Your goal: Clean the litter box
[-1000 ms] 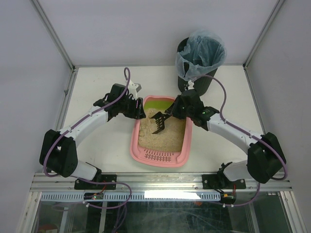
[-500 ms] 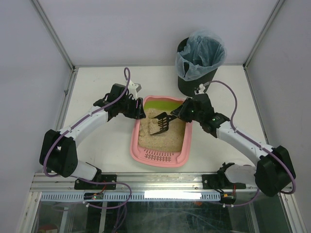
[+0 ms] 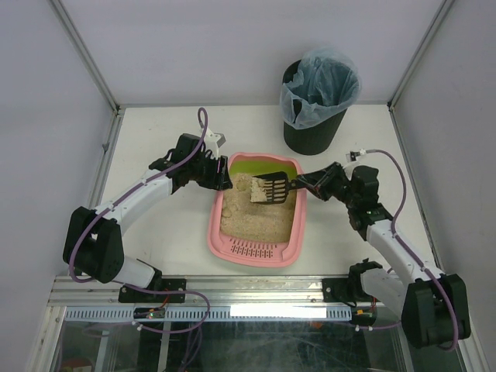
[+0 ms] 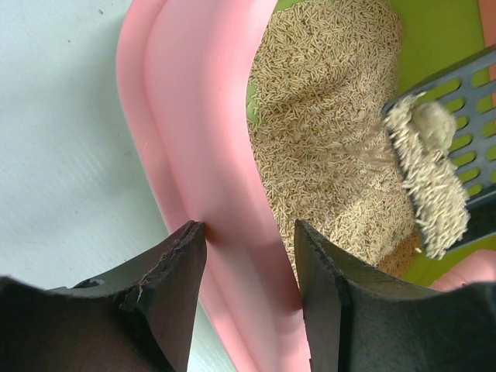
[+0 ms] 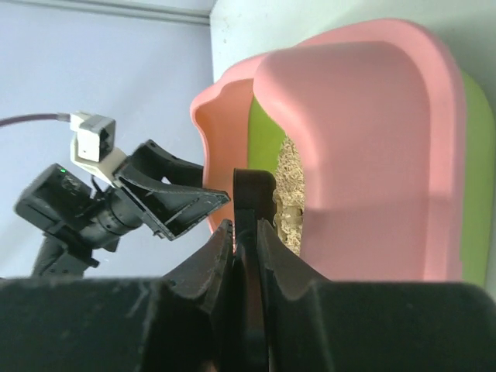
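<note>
White tabletop point(image 3: 155, 139), filling the middle of the overhead view. Pink rounded-rectangular plastic litter box point(image 3: 256, 250), at frame centre, long axis running top to bottom, lime-green end toward the top, slotted rim toward the bottom, beige litter inside. Black round bin point(image 3: 314, 136) with bluish bag, upper right, standing apart from the box beyond its upper-right corner. Left gripper point(image 3: 221, 180), at the box's left wall near the top: fingers half-spread and pinched on that pink wall, one outside, one inside point(image 4: 248, 229). Right gripper point(image 3: 302, 184), just right of the box: fingers pressed tight on the handle of a black slotted plastic scoop point(image 3: 271, 188), seen edge-on between them in its own wrist view point(image 5: 246, 225). Scoop blade lay roughly left to right above the litter, handle rightward. Pale clump with loose litter point(image 3: 260, 194) sat on the blade point(image 4: 430, 178). Judged: the bin lay up and right of the loaded scoop, nearer the right arm.
</note>
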Available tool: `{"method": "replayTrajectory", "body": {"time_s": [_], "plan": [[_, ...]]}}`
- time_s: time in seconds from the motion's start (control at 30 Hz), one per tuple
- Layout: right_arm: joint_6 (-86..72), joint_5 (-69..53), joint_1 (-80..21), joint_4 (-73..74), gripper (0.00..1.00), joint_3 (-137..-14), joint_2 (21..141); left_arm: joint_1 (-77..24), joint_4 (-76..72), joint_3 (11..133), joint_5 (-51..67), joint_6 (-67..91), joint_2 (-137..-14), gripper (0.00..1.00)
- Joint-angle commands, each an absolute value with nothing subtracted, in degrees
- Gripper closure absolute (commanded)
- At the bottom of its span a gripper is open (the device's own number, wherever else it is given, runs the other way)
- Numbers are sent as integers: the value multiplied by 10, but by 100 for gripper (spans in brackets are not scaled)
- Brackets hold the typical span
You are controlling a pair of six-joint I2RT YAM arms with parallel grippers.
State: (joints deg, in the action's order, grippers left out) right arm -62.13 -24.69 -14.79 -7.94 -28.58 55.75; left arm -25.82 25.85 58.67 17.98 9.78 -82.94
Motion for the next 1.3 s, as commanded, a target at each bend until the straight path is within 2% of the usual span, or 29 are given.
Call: {"method": "replayTrajectory", "body": {"time_s": [0.0, 0.13, 0.27, 0.4, 0.53, 0.63, 0.77, 0.8, 0.9, 0.97, 1.03, 1.17, 1.27], "plan": [[-722, -359, -87, -237, 100, -255, 538, -259, 252, 598, 165, 79, -831, 51], [-733, -418, -100, -291, 100, -262, 568, -259, 252, 599, 166, 79, -834, 51], [-779, -352, -64, -290, 100, -208, 526, -258, 252, 598, 168, 78, -832, 51], [-712, -426, -101, -260, 100, -270, 564, -258, 252, 599, 167, 79, -834, 51], [-772, -356, -75, -281, 100, -216, 524, -258, 252, 597, 166, 79, -831, 51], [-717, -439, -111, -281, 100, -269, 577, -258, 251, 598, 159, 78, -828, 51], [-790, -352, -64, -291, 100, -198, 527, -258, 252, 598, 164, 80, -833, 51], [-783, -364, -68, -305, 100, -199, 529, -258, 252, 597, 162, 79, -832, 51], [-701, -455, -98, -260, 100, -272, 579, -258, 252, 598, 157, 78, -831, 51], [-713, -414, -75, -222, 100, -261, 557, -258, 252, 600, 162, 79, -834, 51], [-746, -368, -63, -247, 100, -227, 527, -258, 253, 599, 164, 79, -834, 51], [-666, -469, -88, -201, 100, -312, 587, -258, 253, 598, 154, 77, -831, 51], [-704, -415, -66, -200, 100, -295, 566, -258, 253, 598, 158, 79, -833, 51]]}}
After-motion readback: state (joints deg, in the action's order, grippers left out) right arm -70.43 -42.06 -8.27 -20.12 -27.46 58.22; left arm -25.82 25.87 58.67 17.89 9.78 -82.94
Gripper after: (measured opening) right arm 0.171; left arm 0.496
